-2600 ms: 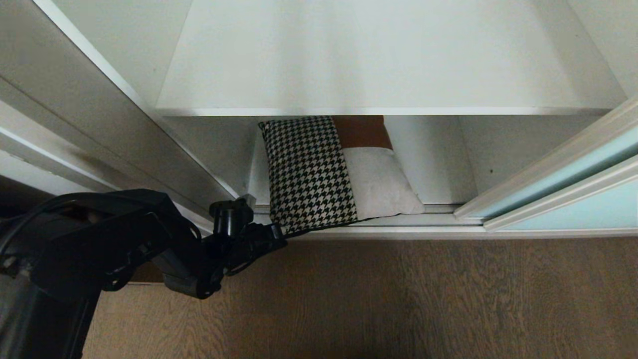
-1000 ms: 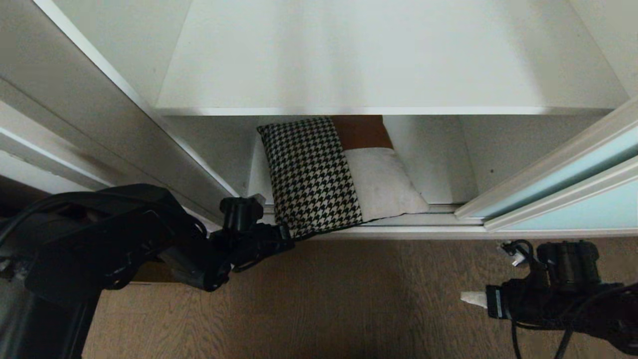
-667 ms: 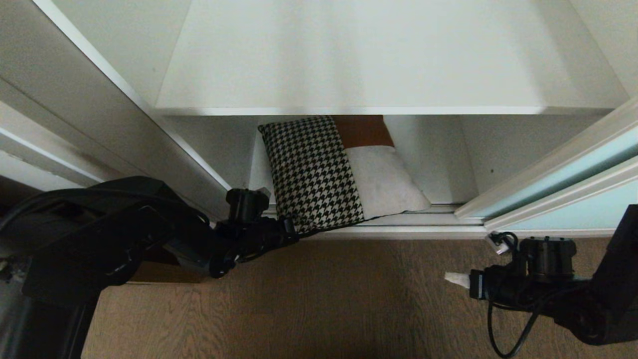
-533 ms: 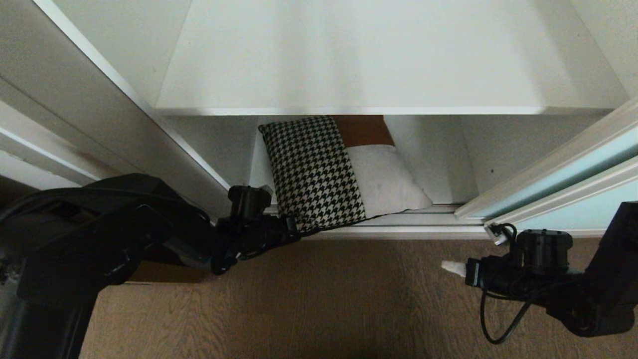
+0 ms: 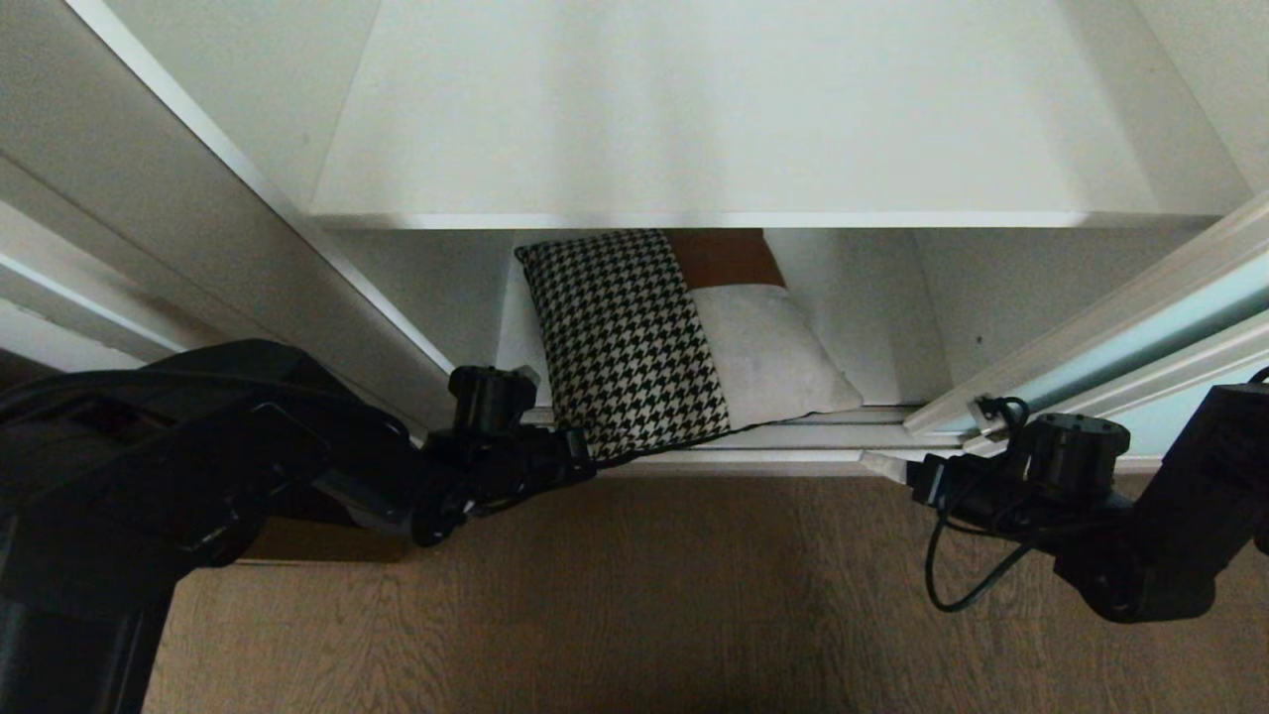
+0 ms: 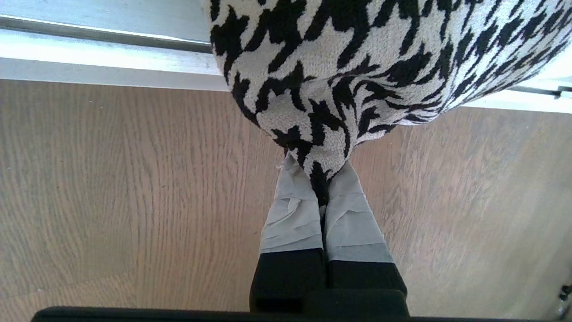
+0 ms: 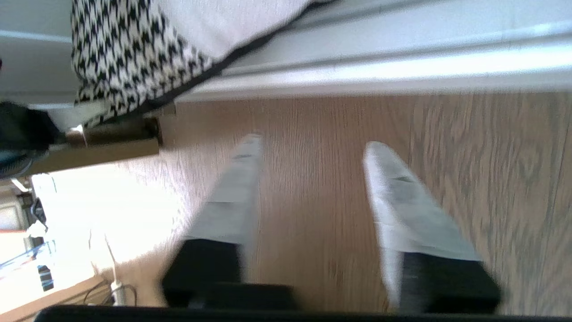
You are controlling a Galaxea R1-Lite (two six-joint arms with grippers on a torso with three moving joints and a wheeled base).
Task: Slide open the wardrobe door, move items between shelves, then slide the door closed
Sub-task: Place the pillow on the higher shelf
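Our left tool (image 6: 324,190) pinches 1 corner of the soft black-and-white houndstooth cushion (image 5: 630,342), which lies on the bottom white shelf (image 5: 872,392), its corner poking out over the brown wood floor (image 5: 694,595). It looks light and floppy, so it may sag. Our right tool (image 7: 313,179) hangs wide, holding nothing, near the pale aqua sliding door (image 5: 1170,327); it could probably take the far corner.

I see the houndstooth cushion (image 5: 630,342) lying on the bottom shelf (image 5: 872,327) of the wardrobe, under the big white shelf (image 5: 734,119). My left gripper (image 5: 580,458) is at the cushion's front corner, by the door track (image 5: 793,446). My right gripper (image 5: 882,464) is off to the cushion's right, over the wood floor (image 5: 674,595), near the aqua sliding door (image 5: 1160,327).
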